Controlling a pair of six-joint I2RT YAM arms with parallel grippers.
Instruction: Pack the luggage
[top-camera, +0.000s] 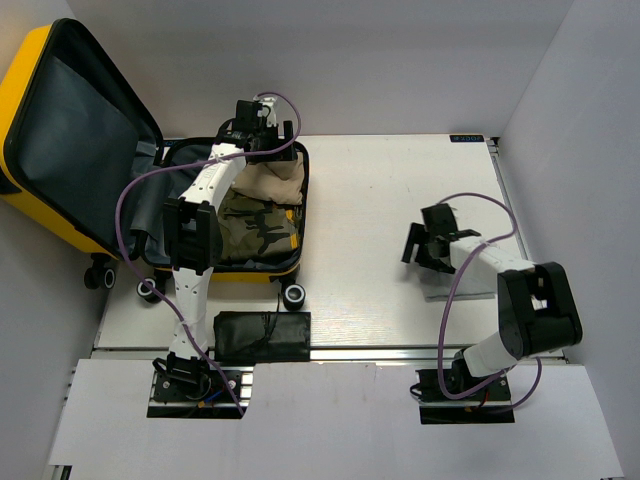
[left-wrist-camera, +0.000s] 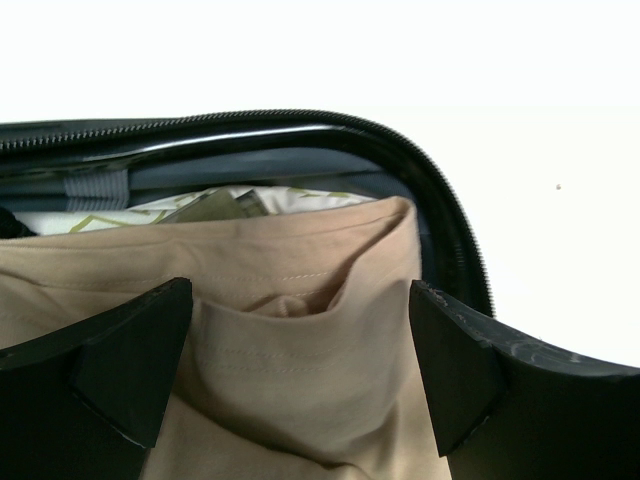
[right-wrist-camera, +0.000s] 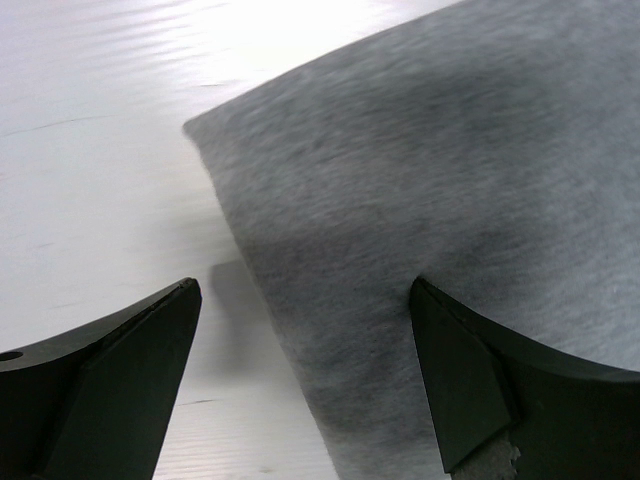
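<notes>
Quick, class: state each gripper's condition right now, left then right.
Left gripper: open, holding nothing, over the tan garment in the luggage.
Right gripper: open, holding nothing, over the grey cloth.

You've got the luggage (top-camera: 20, 110) far left with folded clothes (top-camera: 262, 215) in it, a pouch (top-camera: 262, 337) just before it, a cloth (right-wrist-camera: 450, 180) lying right.

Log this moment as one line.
left gripper open over tan garment in luggage | right gripper open above grey cloth edge on table | luggage lid open
</notes>
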